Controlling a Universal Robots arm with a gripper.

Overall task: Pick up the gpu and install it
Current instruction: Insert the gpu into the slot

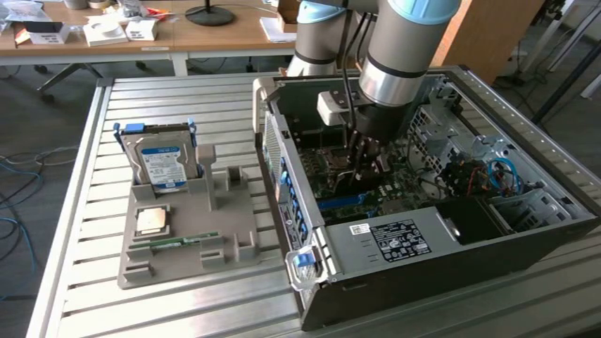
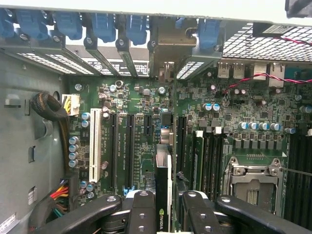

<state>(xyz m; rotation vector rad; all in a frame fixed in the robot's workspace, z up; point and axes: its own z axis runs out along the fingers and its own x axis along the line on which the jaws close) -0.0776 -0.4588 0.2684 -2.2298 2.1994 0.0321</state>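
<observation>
A wooden desk [image 1: 235,36] spans the exterior view's upper left. Grey floor [image 1: 42,116] lies below it, with loose cables [image 1: 21,159] at the left edge. A slatted metal table [image 1: 141,310] fills the foreground.

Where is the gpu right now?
The gpu is clamped edge-on in the gripper, over the motherboard's expansion slots, inside the open computer case on the exterior view's right.

Gpu [image 2: 162,187] edge-on, upright over motherboard slots [image 2: 122,151]; perhaps partly seated.
</observation>
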